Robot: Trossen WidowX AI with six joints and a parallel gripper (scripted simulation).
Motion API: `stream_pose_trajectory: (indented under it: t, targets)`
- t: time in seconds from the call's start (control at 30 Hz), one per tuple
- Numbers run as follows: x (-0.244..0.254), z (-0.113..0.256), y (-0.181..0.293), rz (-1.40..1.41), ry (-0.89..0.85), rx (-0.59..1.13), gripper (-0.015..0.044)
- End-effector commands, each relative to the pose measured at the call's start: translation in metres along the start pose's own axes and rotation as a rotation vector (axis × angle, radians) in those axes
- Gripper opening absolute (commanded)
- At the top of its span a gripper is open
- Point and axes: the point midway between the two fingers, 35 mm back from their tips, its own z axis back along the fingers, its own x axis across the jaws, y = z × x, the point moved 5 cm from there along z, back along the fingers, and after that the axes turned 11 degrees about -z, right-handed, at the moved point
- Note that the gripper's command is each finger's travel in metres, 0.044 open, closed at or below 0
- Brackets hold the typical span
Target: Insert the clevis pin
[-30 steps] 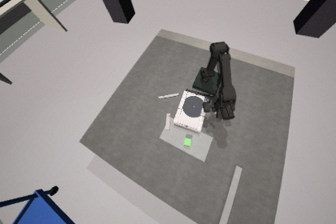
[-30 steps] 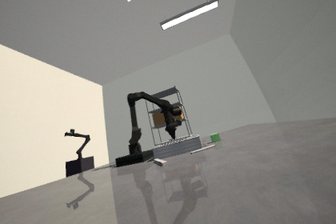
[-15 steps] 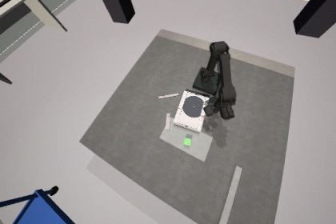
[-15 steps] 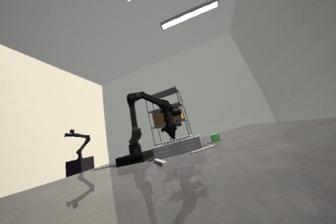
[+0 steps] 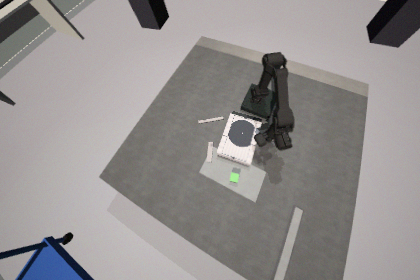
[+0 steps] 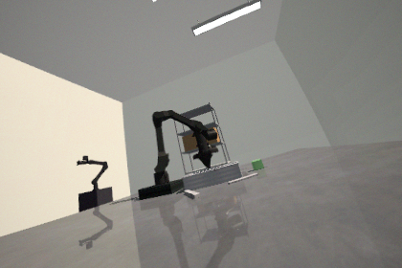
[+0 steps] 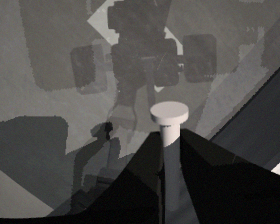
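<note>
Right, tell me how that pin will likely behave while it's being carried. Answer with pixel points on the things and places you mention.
The clevis pin (image 7: 170,150) looks like smooth, rigid metal, so it probably won't bend. Its round shank between the gripper's (image 7: 170,132) narrow fingertips could let it swivel or slip. The wide head would likely make it a little top-heavy.

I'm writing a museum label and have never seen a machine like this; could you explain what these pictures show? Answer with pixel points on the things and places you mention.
The machine is a single jointed black robot arm on a dark base. The top picture looks down from above, the exterior one looks across from low at the side, and the wrist one looks from the arm's own wrist past its fingers. In front of the base lies a light, rimmed tray (image 5: 233,153) (image 6: 211,179) with a dark, round disc (image 5: 235,136) flat inside it. Around it are a small green block (image 5: 234,177) (image 6: 257,165) and pale strips (image 5: 210,152) (image 6: 191,193). The fingers hold a pale pin (image 7: 170,111), its flat, round head standing clear of them.
</note>
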Motion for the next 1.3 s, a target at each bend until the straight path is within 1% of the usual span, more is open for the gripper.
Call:
stream_pose_trajectory:
  t: [0.0, 1.0, 1.27]
  targets:
    - [0.000, -0.009, 0.001, 0.006, -0.005, 0.010, 0.0000]
    - [0.000, -0.059, 0.003, 0.007, -0.005, 0.010, 0.0000]
    - [0.000, -0.061, 0.003, 0.007, -0.005, 0.010, 0.0000]
